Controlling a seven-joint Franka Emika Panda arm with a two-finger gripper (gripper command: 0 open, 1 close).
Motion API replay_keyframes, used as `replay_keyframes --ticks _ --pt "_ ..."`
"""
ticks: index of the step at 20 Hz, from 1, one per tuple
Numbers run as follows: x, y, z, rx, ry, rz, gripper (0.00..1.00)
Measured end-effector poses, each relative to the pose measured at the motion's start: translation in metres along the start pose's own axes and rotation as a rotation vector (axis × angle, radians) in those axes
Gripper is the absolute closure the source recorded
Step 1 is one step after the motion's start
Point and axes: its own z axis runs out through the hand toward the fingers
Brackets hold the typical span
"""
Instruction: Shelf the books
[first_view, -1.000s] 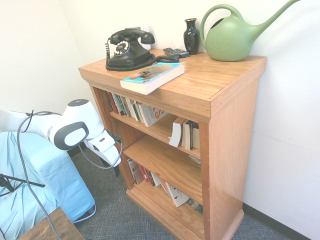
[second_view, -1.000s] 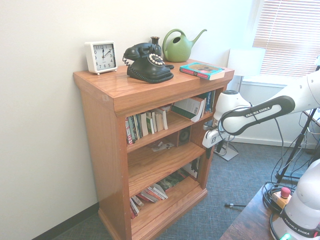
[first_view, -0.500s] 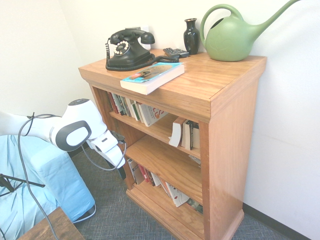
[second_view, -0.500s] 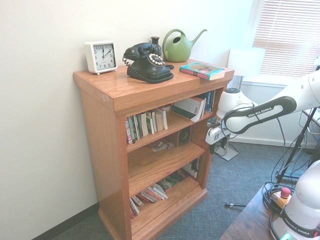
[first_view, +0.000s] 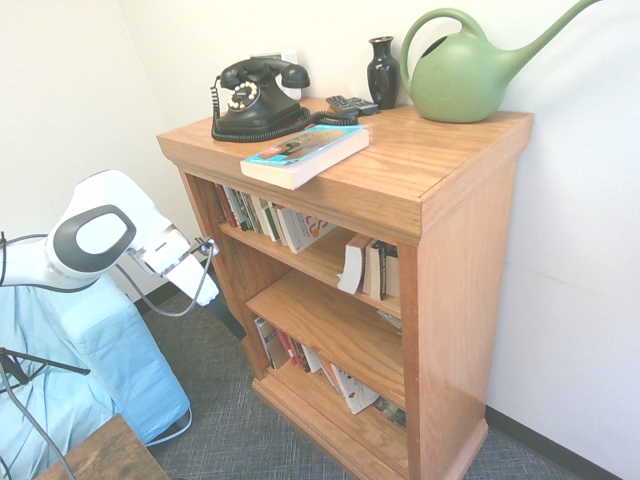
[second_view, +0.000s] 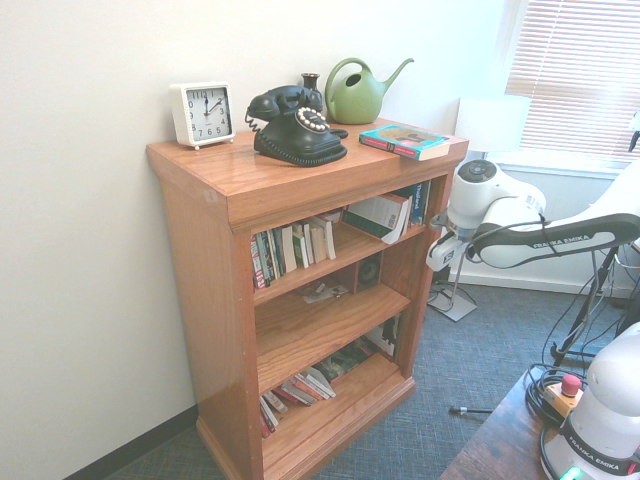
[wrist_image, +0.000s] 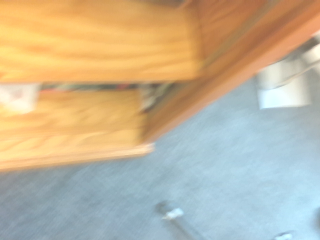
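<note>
At left of the first exterior view, gripper beside the bookcase, fingers apart, nothing held. At upper middle, blue book flat on the bookcase top, before the phone. At upper right, green watering can.

Wooden bookcase against white wall; grey carpet floor; window blinds, daylight; white lamp; blue-covered furniture nearby.
</note>
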Motion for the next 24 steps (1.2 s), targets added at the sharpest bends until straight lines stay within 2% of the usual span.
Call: replay_keyframes --ticks 6,12,18,24 --pt "0.038 0.012 -0.039 -0.101 0.171 0.025 0.00" --pt "0.050 0.010 -0.078 -0.201 0.331 0.027 0.00" --pt "0.051 -0.015 -0.105 -0.307 0.474 0.019 0.00" --pt "0.060 -0.045 -0.133 -0.378 0.540 0.029 0.00"
